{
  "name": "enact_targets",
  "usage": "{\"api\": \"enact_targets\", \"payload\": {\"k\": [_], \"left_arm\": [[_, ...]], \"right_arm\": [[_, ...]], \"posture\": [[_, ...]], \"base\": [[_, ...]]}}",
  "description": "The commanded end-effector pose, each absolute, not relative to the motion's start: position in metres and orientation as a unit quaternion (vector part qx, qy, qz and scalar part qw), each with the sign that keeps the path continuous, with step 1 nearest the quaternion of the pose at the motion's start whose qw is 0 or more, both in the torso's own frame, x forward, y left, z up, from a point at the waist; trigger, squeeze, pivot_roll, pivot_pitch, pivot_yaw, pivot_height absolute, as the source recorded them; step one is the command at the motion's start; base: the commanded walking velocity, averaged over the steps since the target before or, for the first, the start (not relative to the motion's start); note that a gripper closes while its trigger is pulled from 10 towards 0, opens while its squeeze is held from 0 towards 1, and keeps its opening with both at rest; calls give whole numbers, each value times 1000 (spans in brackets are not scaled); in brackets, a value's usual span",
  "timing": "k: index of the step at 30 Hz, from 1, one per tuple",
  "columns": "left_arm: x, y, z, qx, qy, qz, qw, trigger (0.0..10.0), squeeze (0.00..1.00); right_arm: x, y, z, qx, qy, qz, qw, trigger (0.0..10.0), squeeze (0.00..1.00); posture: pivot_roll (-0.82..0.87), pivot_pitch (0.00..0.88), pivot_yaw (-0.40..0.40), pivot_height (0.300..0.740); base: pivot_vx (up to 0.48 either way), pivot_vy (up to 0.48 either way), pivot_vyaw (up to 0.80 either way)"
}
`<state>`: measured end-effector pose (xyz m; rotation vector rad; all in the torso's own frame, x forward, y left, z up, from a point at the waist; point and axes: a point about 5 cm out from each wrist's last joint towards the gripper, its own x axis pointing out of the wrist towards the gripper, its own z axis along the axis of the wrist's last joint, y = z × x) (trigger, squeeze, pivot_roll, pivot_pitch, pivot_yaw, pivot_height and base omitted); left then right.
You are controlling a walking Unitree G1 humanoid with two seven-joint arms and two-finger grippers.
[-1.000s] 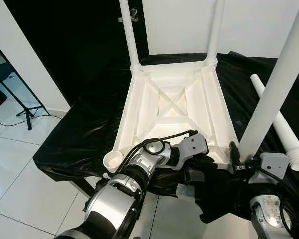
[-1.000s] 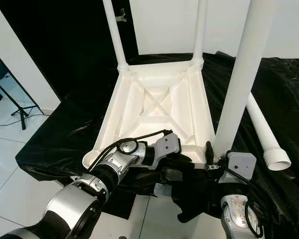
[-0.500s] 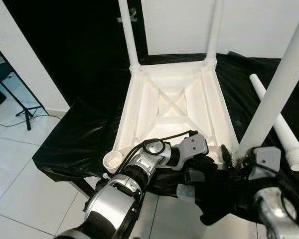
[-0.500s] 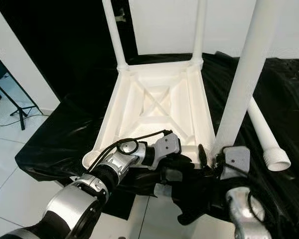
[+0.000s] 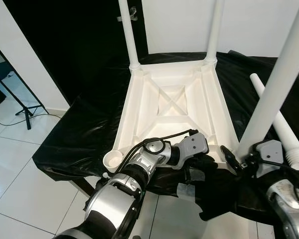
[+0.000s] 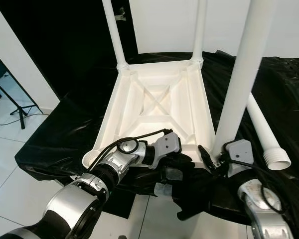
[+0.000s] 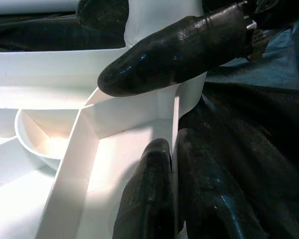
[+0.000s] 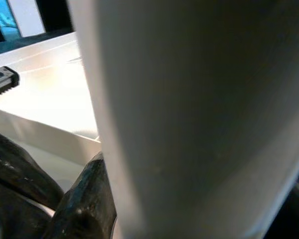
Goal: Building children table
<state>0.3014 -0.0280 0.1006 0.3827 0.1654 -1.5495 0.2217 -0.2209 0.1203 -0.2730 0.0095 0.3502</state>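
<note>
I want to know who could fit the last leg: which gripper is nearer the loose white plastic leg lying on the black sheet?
Right. The right gripper is at the near-right upright leg, beside the loose white plastic leg; the left gripper clamps the white tabletop's rim, farther off.

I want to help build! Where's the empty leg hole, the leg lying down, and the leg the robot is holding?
empty leg socket [image 5: 112,160], left eye view, its round rim
loose leg [image 6: 261,130], right eye view, mid tube
held leg [image 6: 239,84], right eye view, mid shaft
</note>
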Motion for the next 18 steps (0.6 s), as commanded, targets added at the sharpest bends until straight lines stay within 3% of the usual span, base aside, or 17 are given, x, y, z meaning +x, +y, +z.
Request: {"api": "enact_targets", "payload": {"k": [1,9,13,18], "left_arm": [[296,-14,63,169,154,-621,750,10000,0],[295,-17,64,170,151,-626,746,10000,0],[296,-15,63,173,152,-626,745,10000,0],[296,-13,63,174,153,-625,745,10000,0]], "right_arm": [[212,-217,111,-117,40,219,968,0,0],[202,-205,92,-85,88,215,969,0,0],[204,-193,94,-69,19,78,994,0,0],[206,-195,102,-61,-31,-31,997,0,0]], "posture": [[3,0,75,740],[-5,0,83,740],[0,0,85,740],[11,0,84,740]], "base": [[0,0,0],[0,0,0],[0,0,0],[0,0,0]]}}
